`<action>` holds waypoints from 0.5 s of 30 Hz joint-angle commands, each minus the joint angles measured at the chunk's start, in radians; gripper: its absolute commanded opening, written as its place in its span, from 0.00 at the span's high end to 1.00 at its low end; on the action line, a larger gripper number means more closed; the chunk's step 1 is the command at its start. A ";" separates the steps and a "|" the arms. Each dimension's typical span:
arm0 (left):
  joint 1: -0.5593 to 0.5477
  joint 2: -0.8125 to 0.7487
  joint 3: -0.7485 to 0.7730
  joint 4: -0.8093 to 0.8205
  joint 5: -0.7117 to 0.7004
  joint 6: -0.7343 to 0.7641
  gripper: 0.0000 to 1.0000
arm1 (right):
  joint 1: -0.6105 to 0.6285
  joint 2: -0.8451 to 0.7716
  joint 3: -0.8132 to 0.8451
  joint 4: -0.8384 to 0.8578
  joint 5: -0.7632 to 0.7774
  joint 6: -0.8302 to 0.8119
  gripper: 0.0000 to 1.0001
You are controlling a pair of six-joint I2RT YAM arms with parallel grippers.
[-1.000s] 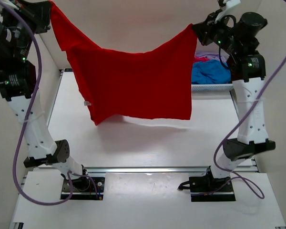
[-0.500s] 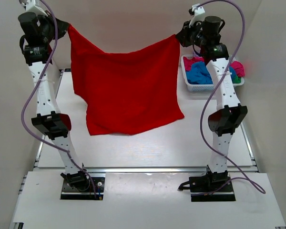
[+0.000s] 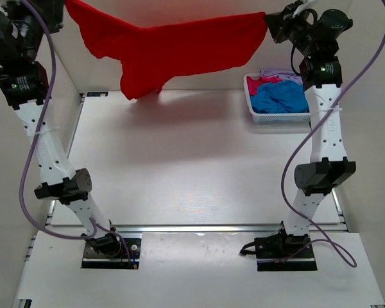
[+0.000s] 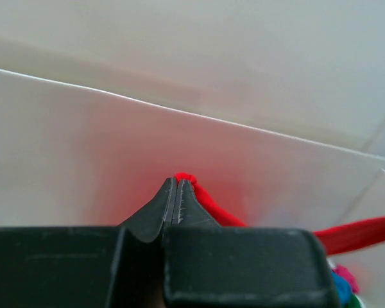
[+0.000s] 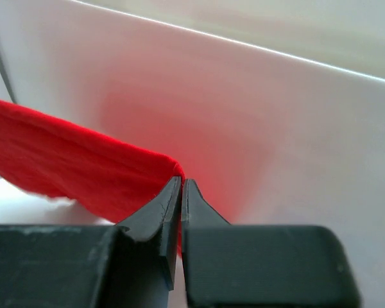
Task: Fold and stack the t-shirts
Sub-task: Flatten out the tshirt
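Red shirt (image 3: 179, 45), a moment ago draped down towards the worktop (image 3: 179, 167), now flies flat and high from 11 to 1 o'clock, left jaws and right jaws each pinched shut on an end as I swing it, likely to lay it out for folding.

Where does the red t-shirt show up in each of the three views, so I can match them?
Top external: the red t-shirt hangs stretched across the top of the picture.
Left wrist: a red corner is pinched in the left gripper, and a strip runs off to the right.
Right wrist: red cloth spreads left from the right gripper.
Shared landmark: the two pinched corners, which are the shirt's left and right ends in the top view.
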 commanded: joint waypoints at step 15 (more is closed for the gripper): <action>-0.385 -0.949 -1.465 -0.442 -0.428 0.195 1.00 | 0.164 -0.497 -1.201 -0.131 0.152 0.050 1.00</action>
